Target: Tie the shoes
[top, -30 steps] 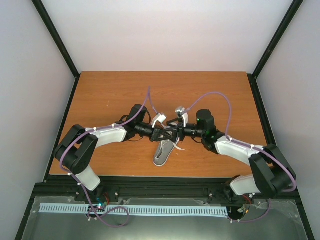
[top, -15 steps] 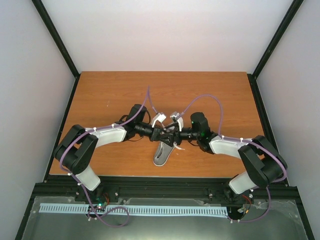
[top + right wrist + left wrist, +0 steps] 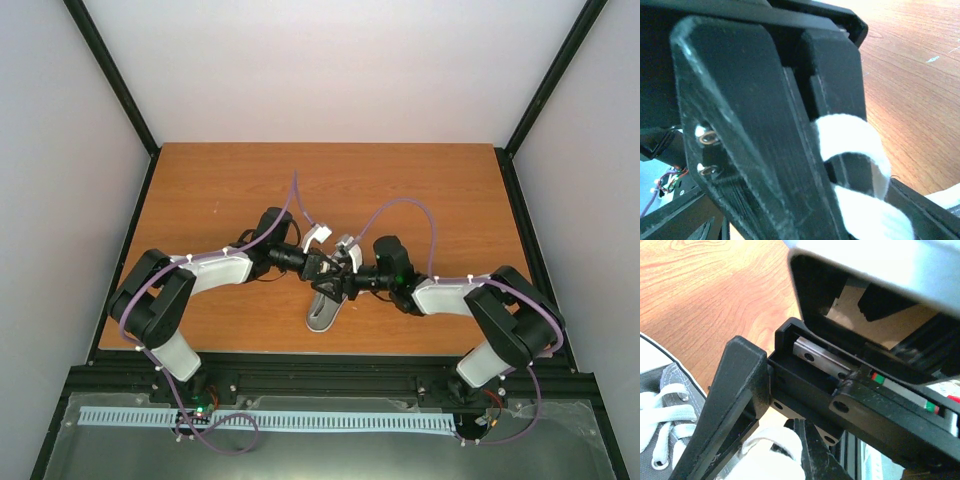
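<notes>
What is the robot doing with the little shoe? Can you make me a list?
shoe: grey sneaker with a white sole, lying on the table
left hand: shut, pinching a white lace
right hand: looks open, pressed close to the left hand
where the hands meet: just above the sneaker, between the two arms
bow: none to be seen yet

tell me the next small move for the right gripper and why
Probably close the right gripper on the lace loop. The left gripper is shut on the lace above the shoe, and the lace loop stands right in front of the right gripper, which looks open.
</notes>
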Robot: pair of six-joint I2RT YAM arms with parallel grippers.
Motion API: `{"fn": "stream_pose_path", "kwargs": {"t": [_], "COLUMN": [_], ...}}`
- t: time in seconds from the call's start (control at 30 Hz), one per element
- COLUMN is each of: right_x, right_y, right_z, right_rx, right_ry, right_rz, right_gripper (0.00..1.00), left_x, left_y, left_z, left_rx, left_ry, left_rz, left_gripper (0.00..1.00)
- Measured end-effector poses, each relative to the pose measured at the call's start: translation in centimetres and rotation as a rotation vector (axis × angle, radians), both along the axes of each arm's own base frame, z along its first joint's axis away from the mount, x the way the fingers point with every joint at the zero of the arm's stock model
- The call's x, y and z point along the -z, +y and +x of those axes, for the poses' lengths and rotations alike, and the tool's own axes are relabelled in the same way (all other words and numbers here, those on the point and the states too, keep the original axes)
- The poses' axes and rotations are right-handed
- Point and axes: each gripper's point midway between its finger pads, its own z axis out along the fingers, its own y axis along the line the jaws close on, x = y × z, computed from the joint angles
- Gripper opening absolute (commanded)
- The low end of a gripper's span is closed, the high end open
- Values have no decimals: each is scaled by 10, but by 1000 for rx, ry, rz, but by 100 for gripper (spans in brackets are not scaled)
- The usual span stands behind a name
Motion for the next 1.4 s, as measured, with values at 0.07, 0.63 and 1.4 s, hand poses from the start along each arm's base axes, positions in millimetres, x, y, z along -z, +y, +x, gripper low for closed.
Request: {"fn": "stream_pose_path", "kwargs": {"t": [0.07,0.63,1.4], "right_x": [4,24,25], "right_y": [0,-16,-28], "right_z": [1,8,11], "right_rx": [14,131,203], "right_ry": [-5,-29,-45], "right_rz": [-10,-67,-85], "right_gripper": [81,36,3], "left_x": [0,-1,-25], "left_y": [0,0,21], "left_z": [0,3,16], "left_rx": [0,-14,-170], "left_ry": [-1,-12,-109], "left_rz": [-1,4,58], "left_gripper": [4,3,63]}}
